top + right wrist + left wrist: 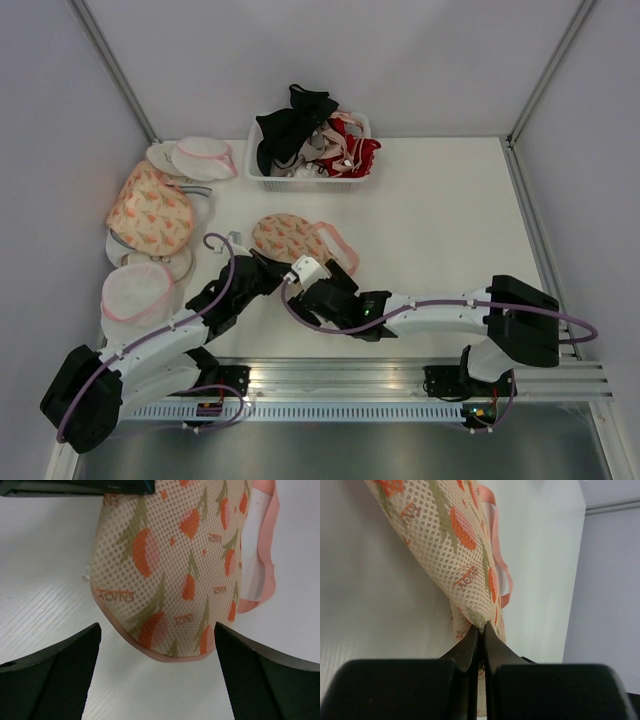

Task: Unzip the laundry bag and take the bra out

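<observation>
Pinching laundry bag [455, 545] edge with left fingers [468, 649]. Holding right fingers [65, 655] spread, bag rim between them, touching neither.

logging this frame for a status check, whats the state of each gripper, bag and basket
left gripper: shut on the bag's edge
right gripper: open, straddling the bag
bag: pinched at one edge, zip state unclear
basket: upright, heaped with bras
print pouch: lying at far left
white pouches: lying at far left
</observation>
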Robot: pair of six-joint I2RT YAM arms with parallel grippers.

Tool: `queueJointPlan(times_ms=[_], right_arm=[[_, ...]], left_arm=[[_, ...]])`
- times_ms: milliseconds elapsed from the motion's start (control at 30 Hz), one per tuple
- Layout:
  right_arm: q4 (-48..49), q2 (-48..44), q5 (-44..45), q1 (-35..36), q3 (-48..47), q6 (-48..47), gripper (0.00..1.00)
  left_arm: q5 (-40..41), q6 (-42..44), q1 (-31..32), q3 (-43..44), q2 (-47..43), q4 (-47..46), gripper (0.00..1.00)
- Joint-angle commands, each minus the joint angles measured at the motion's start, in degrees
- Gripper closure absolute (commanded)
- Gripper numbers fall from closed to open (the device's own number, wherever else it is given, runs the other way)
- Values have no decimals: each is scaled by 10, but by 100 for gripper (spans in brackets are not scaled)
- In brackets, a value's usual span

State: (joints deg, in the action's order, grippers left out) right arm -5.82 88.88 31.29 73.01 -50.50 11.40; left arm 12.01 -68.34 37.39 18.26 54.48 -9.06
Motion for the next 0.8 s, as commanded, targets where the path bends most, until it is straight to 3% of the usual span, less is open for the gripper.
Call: queueJointPlan(times_ms=[0,167,233,267,400,433,467,533,567,600,633,767], right_arm=[[74,11,-8,4,-5,-40,2],[94,36,37,4,-15,-41,6],[100,41,57,5,-18,-40,41],[100,41,68,4,-16,-36,96],[98,9,73,4,8,-41,100],[98,-4,63,5,15,-45,100],[100,-31,29,5,35,-57,100],[100,-60,-4,5,51,-66,99],[97,-85,-26,4,63,-72,99],[83,-97,-38,5,66,-80,100],[73,-108,-43,5,69,-81,100],[28,-162,-77,5,83,-93,99]], left_arm=[[-40,-35,4,27,-13,-6,98],[-84,-57,7,19,-21,-22,98],[-94,-61,7,9,-33,-25,98],[-96,-58,7,6,-38,-24,98],[-94,-33,7,-11,-67,-6,98],[-95,-29,7,-16,-76,-1,88],[-101,-27,7,-19,-81,1,59],[-112,-21,7,-23,-83,9,33],[-133,-17,7,-22,-82,10,14],[-145,-10,7,-20,-78,13,5],[-157,-8,7,-15,-75,14,0],[-217,-10,7,-5,-29,2,0]])
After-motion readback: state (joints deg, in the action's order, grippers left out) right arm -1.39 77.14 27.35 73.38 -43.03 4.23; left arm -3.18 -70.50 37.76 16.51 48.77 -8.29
